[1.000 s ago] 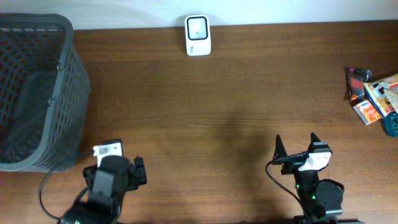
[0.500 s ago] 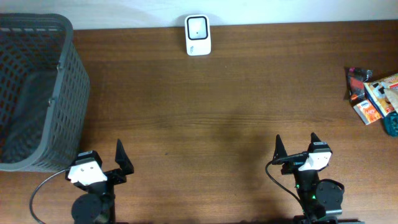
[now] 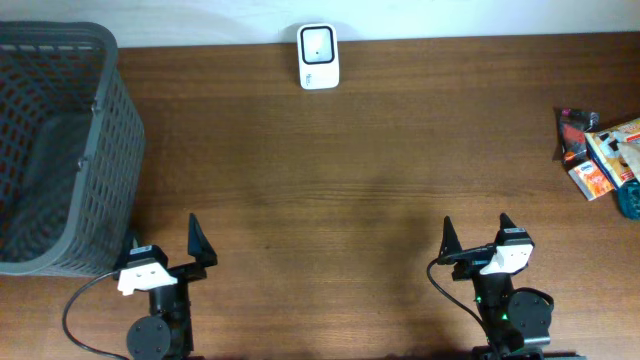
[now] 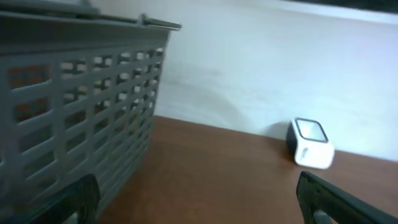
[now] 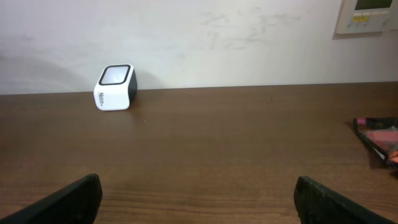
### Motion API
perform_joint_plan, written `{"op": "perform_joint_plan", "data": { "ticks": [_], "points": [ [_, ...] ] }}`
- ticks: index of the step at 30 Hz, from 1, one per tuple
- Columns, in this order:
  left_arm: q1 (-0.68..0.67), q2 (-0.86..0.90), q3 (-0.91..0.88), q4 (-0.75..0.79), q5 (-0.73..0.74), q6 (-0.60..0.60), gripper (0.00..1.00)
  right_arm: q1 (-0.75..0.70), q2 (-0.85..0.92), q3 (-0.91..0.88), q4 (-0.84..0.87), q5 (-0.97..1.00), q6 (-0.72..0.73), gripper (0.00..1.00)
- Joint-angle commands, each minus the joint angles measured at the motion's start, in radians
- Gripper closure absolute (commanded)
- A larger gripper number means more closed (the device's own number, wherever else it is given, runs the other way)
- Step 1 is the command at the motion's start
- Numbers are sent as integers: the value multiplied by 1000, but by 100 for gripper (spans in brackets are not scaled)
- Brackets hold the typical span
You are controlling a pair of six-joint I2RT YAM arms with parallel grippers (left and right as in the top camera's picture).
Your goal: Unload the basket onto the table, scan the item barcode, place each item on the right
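The overhead camera looks straight down on the whole tabletop (image 3: 350, 170). Both wrist cameras sit low by the front edge, facing the far edge and wall. All three share the barcode scanner (image 3: 319, 57); overhead and left wrist share the basket (image 3: 120, 140).

Dark brown wood-grain table (image 3: 350, 170) fills the overhead view. Plain white wall (image 5: 217, 37) runs along the table's 12 o'clock edge, with faint scuffs. Soft grey shadow on the wall at 9 o'clock in the right wrist view. Beige control panel (image 5: 368, 15) on the wall at 1 o'clock, cut by the frame. Light soft, even.
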Motion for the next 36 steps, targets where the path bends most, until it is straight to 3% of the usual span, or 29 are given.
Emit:
{"op": "perform_joint_plan", "data": {
  "ticks": [1, 3, 16, 20, 36],
  "points": [
    [6, -8, -8, -48, 114, 77, 1, -5, -8, -9, -2, 12, -7, 1],
    [6, -8, -8, -146, 109, 90, 1, -5, -8, -9, -2, 12, -7, 2],
    [5, -8, -7, -153, 137, 91, 1, -5, -8, -9, -2, 12, -7, 2],
    [5, -8, -7, -154, 139, 155, 1, -5, -8, -9, -2, 12, -7, 2],
    [5, -8, -7, -155, 140, 85, 1, -5, -8, -9, -2, 12, -7, 2]
  ]
}}
